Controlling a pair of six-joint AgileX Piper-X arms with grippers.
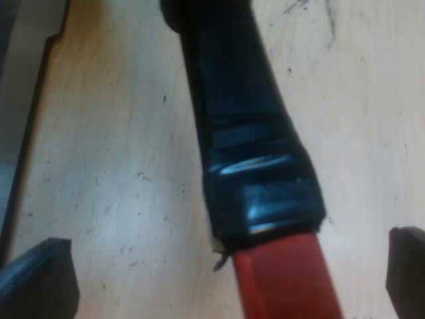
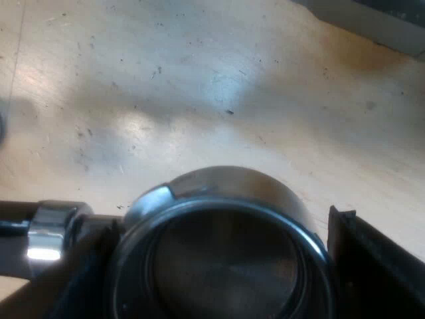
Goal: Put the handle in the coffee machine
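Right gripper (image 2: 219,266) is pinching the stiff, weighty-looking metal holder (image 2: 226,189) by its basket; left gripper (image 1: 226,282), spread, is straddling its glossy handle (image 1: 239,113), probably the surer grip.

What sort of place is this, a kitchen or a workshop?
Probably a coffee-making workbench: a metal holder with its dark, red-ended handle, and a scuffed pale wooden tabletop.

Pale wooden desk (image 1: 113,166), matt, flecked with small dark scratches. Glossy black on the holder's handle (image 1: 246,119), catching streaks of light, creased like wrap near the red end (image 1: 285,279), with smoother, duller plastic there. On the metal holder (image 2: 226,259), brushed grey steel with a soft sheen; bright polished collar (image 2: 46,236) beside it. Matt black on the right gripper's fingers (image 2: 378,266).
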